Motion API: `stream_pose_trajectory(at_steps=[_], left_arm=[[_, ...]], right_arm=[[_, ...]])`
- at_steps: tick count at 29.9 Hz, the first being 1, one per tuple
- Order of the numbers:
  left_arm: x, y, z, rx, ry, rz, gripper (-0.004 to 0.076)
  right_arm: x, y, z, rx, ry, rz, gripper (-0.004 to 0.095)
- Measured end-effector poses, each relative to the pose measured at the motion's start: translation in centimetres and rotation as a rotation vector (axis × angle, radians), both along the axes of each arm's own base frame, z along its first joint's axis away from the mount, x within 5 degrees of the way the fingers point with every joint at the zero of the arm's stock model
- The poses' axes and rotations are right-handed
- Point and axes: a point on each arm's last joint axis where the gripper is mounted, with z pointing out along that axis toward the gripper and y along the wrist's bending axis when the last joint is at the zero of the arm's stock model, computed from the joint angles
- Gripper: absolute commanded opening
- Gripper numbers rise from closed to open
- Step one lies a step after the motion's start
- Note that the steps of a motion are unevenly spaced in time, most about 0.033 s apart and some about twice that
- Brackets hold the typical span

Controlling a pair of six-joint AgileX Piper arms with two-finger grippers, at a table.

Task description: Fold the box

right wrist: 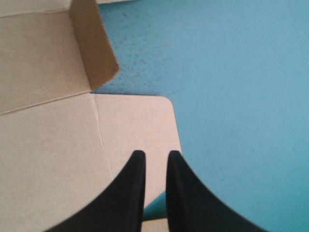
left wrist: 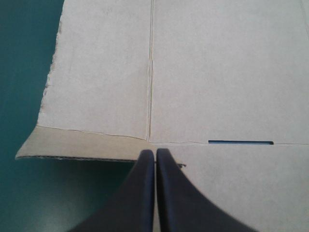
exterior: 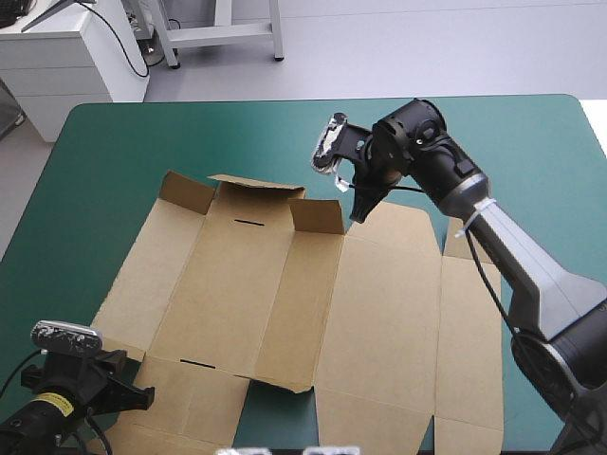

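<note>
Lying mostly flat, box (exterior: 379, 313); left pincer (left wrist: 155, 151) closed, right pincer (right wrist: 156, 153) seemingly slightly parted

Headcount: one box (exterior: 379, 313), one cover (exterior: 114, 142), two grippers

So a single brown box on one teal-green cover. There's a left gripper (left wrist: 155, 152) and a right gripper (right wrist: 154, 154), with two black fingers (left wrist: 140, 193) each, so four total. Two slots: a slot (left wrist: 240, 142) just ahead of the left gripper, and a second slot (exterior: 248, 223) farther ahead. Three raised flaps (exterior: 256, 185), with one flap (right wrist: 96, 43) ahead of the right gripper.
</note>
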Motion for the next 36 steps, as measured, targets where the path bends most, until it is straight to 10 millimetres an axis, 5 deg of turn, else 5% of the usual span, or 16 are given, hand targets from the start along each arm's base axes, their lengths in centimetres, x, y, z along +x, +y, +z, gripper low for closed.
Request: stream_pose_trajectory(at_steps=[12,17,31,36], left_arm=[[0.6,0.0,0.6,-0.011,-0.041,0.009,-0.0008],[2.5,0.3,2.4,0.066,-0.025,0.029,-0.0008],[13.5,-0.6,6.7,0.097,0.167,0.067,-0.0004],[16.8,0.7,8.0,0.045,0.217,0.088,-0.0002]], right_arm=[[-1.8,-8.9,6.0,0.310,-0.041,-0.345,-0.0019],[-3.8,-12.4,8.2,0.396,-0.093,-0.453,-0.0019],[-10.7,-18.1,2.4,0.402,0.003,-0.669,-0.0021],[-13.4,-19.1,0.4,0.437,-0.002,-0.710,-0.0021]])
